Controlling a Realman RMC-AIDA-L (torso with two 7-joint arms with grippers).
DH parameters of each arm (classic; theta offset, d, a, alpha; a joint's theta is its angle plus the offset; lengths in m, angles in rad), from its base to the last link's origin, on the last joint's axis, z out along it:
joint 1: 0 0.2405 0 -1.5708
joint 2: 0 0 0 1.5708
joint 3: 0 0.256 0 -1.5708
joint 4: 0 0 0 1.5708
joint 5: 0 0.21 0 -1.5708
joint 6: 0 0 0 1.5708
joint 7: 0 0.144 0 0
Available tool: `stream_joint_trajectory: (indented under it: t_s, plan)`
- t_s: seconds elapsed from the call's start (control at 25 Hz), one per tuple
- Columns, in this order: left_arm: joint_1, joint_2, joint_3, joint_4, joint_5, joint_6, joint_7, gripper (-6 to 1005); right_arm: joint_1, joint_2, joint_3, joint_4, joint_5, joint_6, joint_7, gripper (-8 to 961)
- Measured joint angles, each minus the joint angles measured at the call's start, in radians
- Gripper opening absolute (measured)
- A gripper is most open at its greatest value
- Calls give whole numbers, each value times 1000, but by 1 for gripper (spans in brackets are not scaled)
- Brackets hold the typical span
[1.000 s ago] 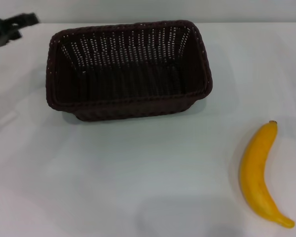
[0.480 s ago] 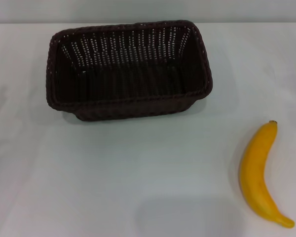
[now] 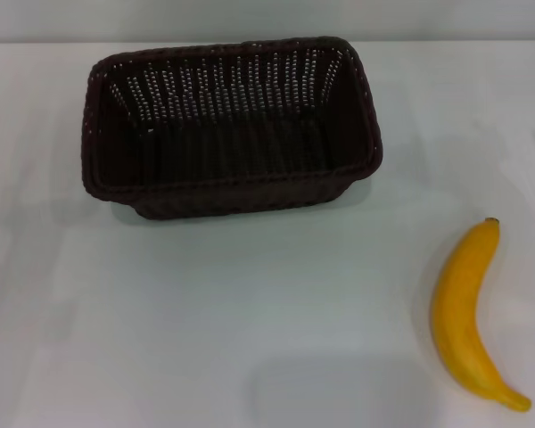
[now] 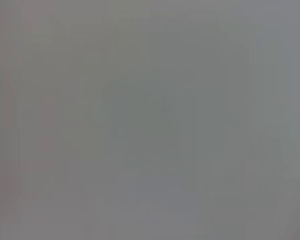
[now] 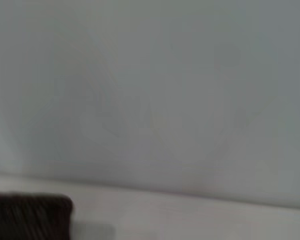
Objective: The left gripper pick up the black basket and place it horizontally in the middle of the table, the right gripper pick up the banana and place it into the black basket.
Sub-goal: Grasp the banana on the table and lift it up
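Note:
The black basket (image 3: 232, 125) stands upright on the white table (image 3: 205, 321) at the far middle, its long side running left to right, and it holds nothing. A corner of it also shows in the right wrist view (image 5: 30, 216). The yellow banana (image 3: 468, 312) lies on the table at the near right, stem end pointing away from me. Neither gripper shows in any view. The left wrist view shows only a plain grey surface.
The table's far edge runs just behind the basket, with a grey wall beyond it. Bare white tabletop lies between the basket and the banana.
The left gripper, seen at the far left edge one second ago, has withdrawn out of view. The basket and banana have not moved.

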Motion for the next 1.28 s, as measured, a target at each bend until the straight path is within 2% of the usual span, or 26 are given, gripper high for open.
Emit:
stream_joint_trajectory:
  t_s: [0.04, 0.08, 0.16, 0.2, 0.28, 0.32, 0.48, 0.8, 0.96, 1.12, 1.28]
  plan:
    - [-8, 0, 0, -10, -9, 7, 18, 881, 4, 30, 7, 96, -111, 34, 78, 850]
    - [-17, 0, 0, -19, -18, 13, 33, 881, 15, 70, 7, 206, -218, 83, 153, 848]
    - [-32, -1, 0, -38, -35, 23, 65, 880, 47, 125, 5, 341, -385, 184, 260, 843]
    - [-40, -1, -1, -48, -46, 27, 88, 880, 66, 147, -7, 392, -459, 244, 317, 841]
    - [-59, -3, -6, -72, -75, 34, 136, 880, 93, 165, -55, 456, -544, 319, 414, 841]
    - [-59, -3, -6, -72, -75, 34, 136, 880, 108, 164, -121, 490, -593, 356, 510, 841]
    - [-72, -1, -6, -87, -118, 52, 160, 880, 172, 165, -280, 538, -698, 444, 743, 842]
    - [-89, -2, -6, -90, -154, 93, 175, 880, 342, 170, -509, 544, -815, 646, 1176, 842]
    - [-100, -3, -6, -96, -157, 94, 229, 880, 354, 172, -557, 531, -818, 652, 1282, 841]
    - [-106, -4, -6, -101, -157, 98, 248, 880, 345, 179, -658, 439, -811, 599, 1416, 841]
    - [-108, -5, -6, -104, -174, 98, 272, 880, 345, 180, -718, 412, -817, 586, 1505, 842]
